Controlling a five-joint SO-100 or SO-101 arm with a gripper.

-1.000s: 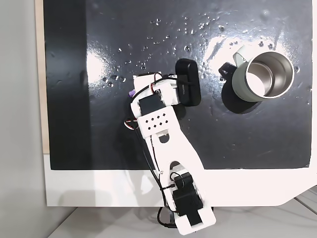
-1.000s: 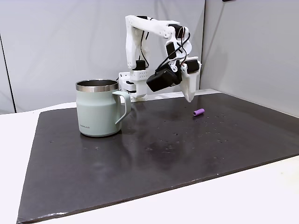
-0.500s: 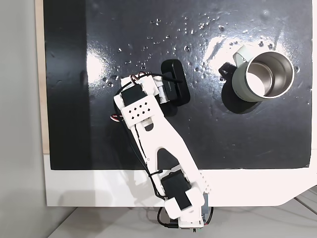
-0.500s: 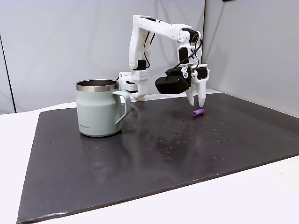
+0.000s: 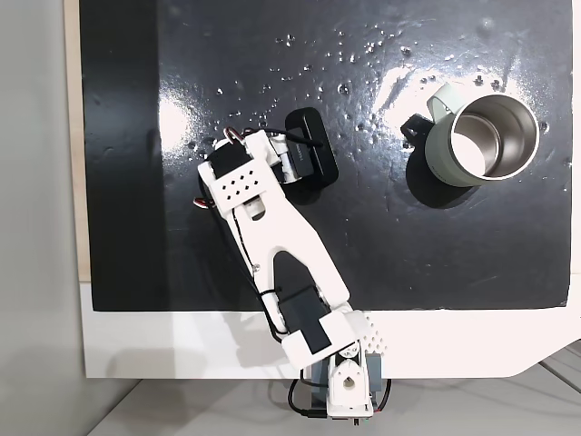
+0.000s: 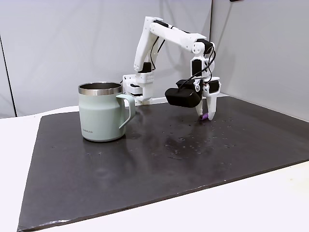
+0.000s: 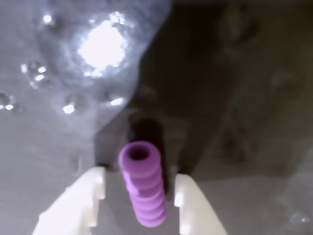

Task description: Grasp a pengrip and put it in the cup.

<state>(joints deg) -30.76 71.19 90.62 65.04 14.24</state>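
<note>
In the wrist view the light-purple ribbed pengrip [image 7: 143,191] lies on the black mat between my two white fingertips [image 7: 93,188], with a small gap on each side. My gripper [image 7: 139,185] is open around it and not squeezing. In the side fixed view the gripper [image 6: 206,115] is down at the mat on the right, with a bit of purple pengrip [image 6: 204,117] showing at its tips. The grey-green cup [image 6: 101,113] stands upright far to the left there. From above, the cup [image 5: 443,159] is at the upper right, and the arm's wrist [image 5: 241,182] covers the pengrip.
A black mat [image 6: 145,164] covers most of the white table [image 6: 241,208]. Small water drops [image 5: 363,50] speckle the mat's far part in the top-down fixed view. The arm's base [image 5: 340,391] sits at the near table edge. Grey walls stand behind.
The arm has swung left in the top-down view and lowered. The gripper has come down from above the mat to straddle the pengrip.
</note>
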